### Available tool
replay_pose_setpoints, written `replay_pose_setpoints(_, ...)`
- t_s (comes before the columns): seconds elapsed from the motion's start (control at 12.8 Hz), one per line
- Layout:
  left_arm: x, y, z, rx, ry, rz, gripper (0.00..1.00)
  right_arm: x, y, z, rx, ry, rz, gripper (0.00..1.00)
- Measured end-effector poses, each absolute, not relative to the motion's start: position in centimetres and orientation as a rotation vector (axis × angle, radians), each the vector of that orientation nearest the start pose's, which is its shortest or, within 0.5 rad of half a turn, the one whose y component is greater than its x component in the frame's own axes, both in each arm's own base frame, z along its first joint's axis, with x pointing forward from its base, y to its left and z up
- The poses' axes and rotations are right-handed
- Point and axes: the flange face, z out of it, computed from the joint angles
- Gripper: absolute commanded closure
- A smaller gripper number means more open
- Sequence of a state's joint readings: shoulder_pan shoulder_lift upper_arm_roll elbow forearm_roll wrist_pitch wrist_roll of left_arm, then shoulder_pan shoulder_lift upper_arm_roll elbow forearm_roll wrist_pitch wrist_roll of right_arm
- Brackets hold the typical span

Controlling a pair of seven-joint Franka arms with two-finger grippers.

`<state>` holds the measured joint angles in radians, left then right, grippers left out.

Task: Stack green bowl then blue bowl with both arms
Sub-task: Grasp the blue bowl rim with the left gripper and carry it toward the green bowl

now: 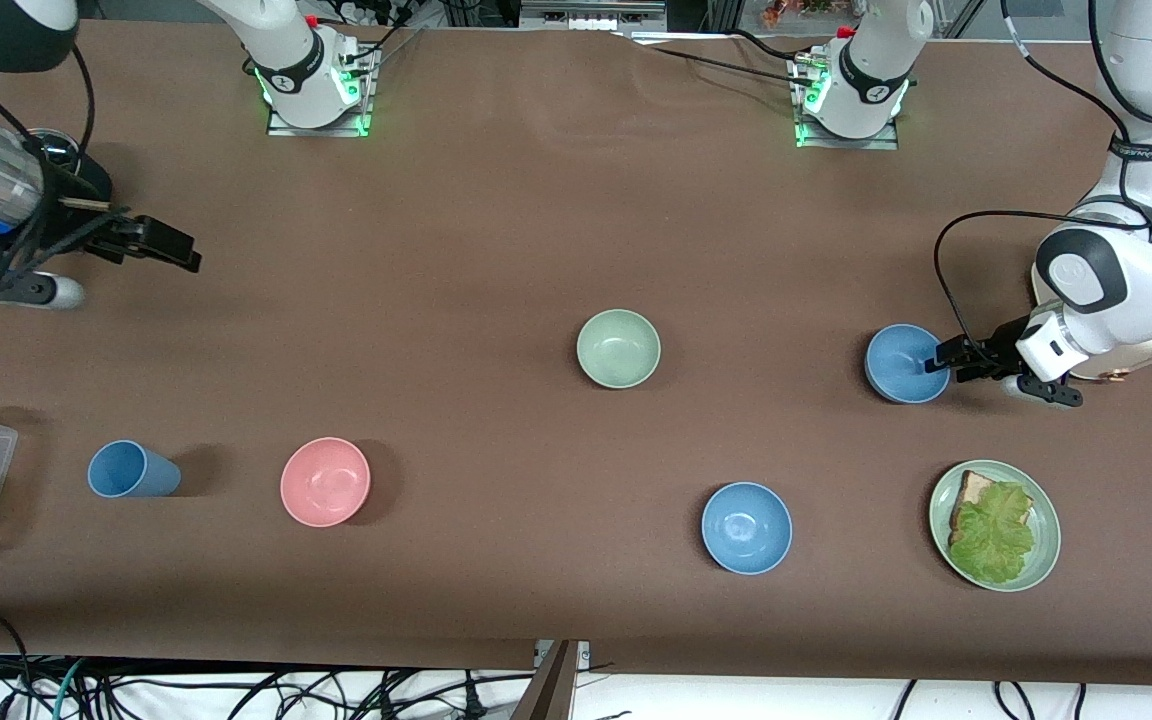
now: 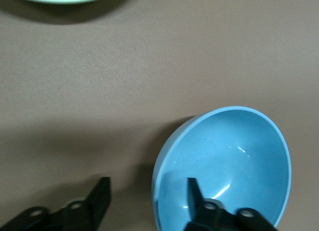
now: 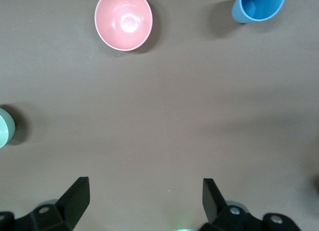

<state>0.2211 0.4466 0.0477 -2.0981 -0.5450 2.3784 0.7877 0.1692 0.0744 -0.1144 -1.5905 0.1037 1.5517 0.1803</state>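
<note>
Front view shows the brown table [image 1: 496, 220]; the small pale mint-green bowl [image 1: 618, 348] sits mid-frame. At right, the left gripper [image 1: 939, 362] straddles the duller blue bowl's [image 1: 898, 364] rim, jaws apart. Upper left, the right gripper [image 1: 176, 250] waits, spread wide.

Left end effector [image 2: 147, 201] astride blue bowl [image 2: 234, 151] rim, one finger [image 2: 197, 193] inside

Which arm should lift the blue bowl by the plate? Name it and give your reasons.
Left. The left gripper already straddles the rim of the blue bowl, one jaw inside and one outside. The right gripper waits, jaws open, at the right arm's end of the table.
</note>
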Motion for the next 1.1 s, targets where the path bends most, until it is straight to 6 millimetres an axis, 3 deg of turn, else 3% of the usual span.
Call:
replay_pose_setpoints(0.24,54.7,14.5,19.6,-3.492,0.167,-0.055,1.00,56.9,2.1,56.7,-3.038,0.211,0.206,0.00)
replay_pose_setpoints(0.47,54.6,14.0,20.2,-3.516,0.183,-0.027,1.00,56.9,1.9,56.6,-3.038,0.208,0.209,0.00)
replay_pose_setpoints(0.71,55.5,12.3,23.7,-3.568,0.141,0.012,1.00,56.9,2.4,56.6,-3.041,0.195,0.208,0.00)
replay_pose_setpoints(0.86,57.0,8.7,26.9,-3.577,0.137,0.022,1.00,56.9,2.1,56.8,-3.047,0.201,0.203,0.00)
replay_pose_setpoints(1.1,59.1,-1.8,31.2,-3.526,0.159,0.055,1.00,56.9,1.9,56.8,-3.047,0.204,0.200,0.00)
